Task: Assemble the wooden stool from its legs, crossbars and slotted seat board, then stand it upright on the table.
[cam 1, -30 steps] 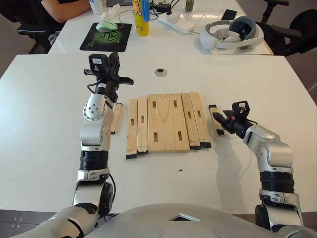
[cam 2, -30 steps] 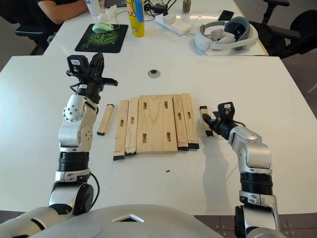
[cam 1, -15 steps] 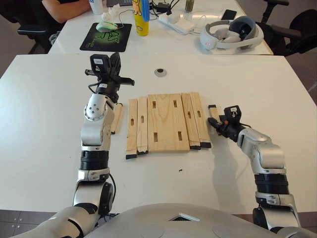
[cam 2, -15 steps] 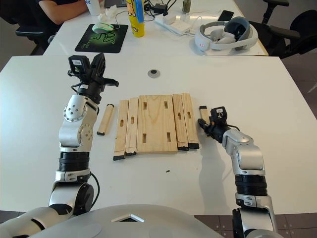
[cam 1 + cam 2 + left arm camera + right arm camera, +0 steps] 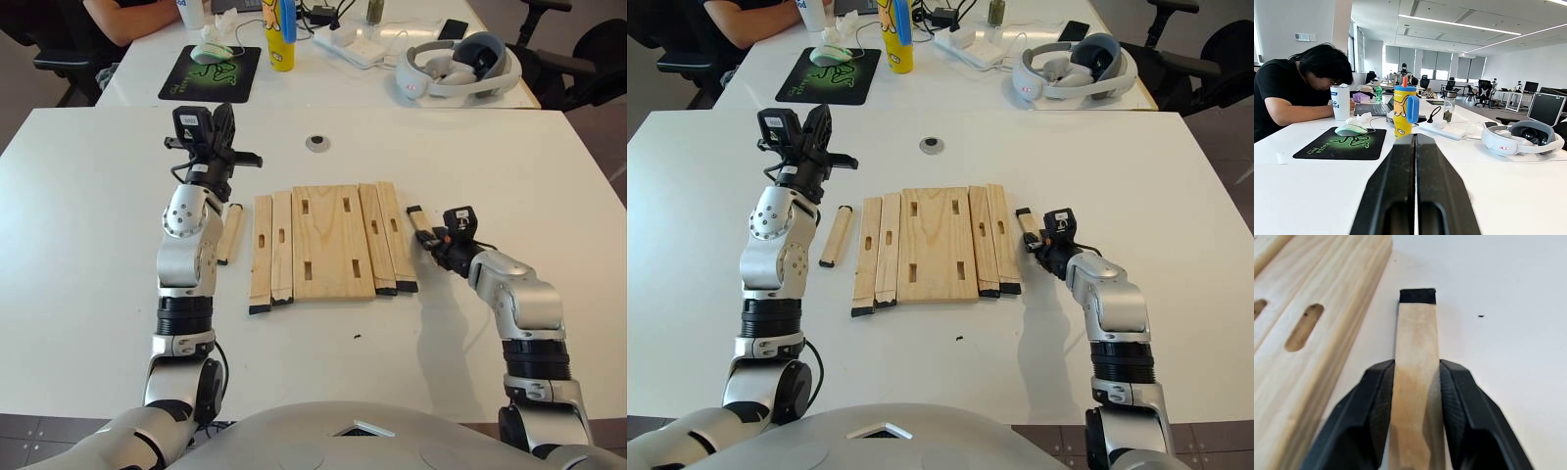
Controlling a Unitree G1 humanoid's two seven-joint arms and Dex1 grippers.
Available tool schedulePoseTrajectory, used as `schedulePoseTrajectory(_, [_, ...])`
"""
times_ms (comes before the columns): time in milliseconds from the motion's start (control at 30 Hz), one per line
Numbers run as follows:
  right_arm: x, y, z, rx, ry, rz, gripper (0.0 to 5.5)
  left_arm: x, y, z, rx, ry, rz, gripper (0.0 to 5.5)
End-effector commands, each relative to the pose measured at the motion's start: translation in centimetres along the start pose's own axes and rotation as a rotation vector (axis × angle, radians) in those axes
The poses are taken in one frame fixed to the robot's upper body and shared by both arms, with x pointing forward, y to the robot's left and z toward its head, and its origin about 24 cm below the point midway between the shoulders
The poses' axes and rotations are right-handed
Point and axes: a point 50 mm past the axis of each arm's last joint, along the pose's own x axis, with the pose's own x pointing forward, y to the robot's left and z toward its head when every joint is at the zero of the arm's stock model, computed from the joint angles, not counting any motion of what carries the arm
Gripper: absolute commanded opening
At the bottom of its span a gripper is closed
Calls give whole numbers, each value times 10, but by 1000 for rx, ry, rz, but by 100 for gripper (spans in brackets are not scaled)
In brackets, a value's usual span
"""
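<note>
The right pincer (image 5: 1039,242) is clamped on a short crossbar (image 5: 1418,333). Its two fingers (image 5: 1382,382) press the long sides of the wood, and the black-capped end sticks out ahead of the tips. The bar sits low over the table (image 5: 88,196), and I cannot tell whether it is lifted clear. Just beside this pincer, toward the middle of the table, two slotted legs (image 5: 385,235) lie edge to edge. Beyond them the slotted seat board (image 5: 331,242) lies flat with four slots showing, and two more legs (image 5: 271,250) lie on the board's far side.

The left pincer (image 5: 1415,142) is held high above the table, its fingers pressed together with nothing between them (it points out toward the neighbouring desk, not down at the parts). Beneath it, close to its arm, a second crossbar (image 5: 232,233) lies untouched.

As I judge it, the job is at its very start: one piece is gripped and nothing is joined. The next move calls for raising the crossbar and turning it so that one end lines up with a leg's slot. The left pincer will likely need to come over and take the crossbar from the right one.
</note>
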Motion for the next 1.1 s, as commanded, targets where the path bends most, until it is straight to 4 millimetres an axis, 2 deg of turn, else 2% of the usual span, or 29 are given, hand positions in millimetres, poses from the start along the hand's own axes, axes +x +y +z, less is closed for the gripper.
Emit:
schedulePoseTrajectory(33, [-3, -3, 27, -12, -224, -39, 132, 6, -1, 2, -68, 16, -14, 0])
schedulePoseTrajectory(100, [-8, -1, 47, -39, -365, -40, 132, 7, -2, 2, -106, 23, -30, 0])
schedulePoseTrajectory(167, [-17, 9, 69, -98, -520, -1, 132, 8, -8, 6, -224, 21, -84, 0])
schedulePoseTrajectory(267, [-23, 23, 87, -93, -650, 59, 132, 9, -18, 13, -293, 41, -179, 0])
schedulePoseTrajectory(367, [-25, 50, 99, -86, -732, 136, 132, 13, -41, 26, -383, 71, -348, 42])
schedulePoseTrajectory(567, [-22, 84, 101, -80, -758, 311, 132, 9, -63, 40, -485, 132, -527, 125])
schedulePoseTrajectory(700, [-20, 88, 101, -81, -770, 348, 132, 5, -65, 43, -539, 168, -564, 181])
schedulePoseTrajectory(833, [-27, 86, 97, -61, -815, 342, 132, 9, -70, 39, -726, 260, -620, 239])
schedulePoseTrajectory(933, [-28, 87, 96, -53, -831, 369, 132, 7, -73, 40, -756, 305, -660, 287])
schedulePoseTrajectory(1100, [-31, 93, 93, -60, -841, 448, 132, 7, -78, 36, -749, 378, -668, 291])
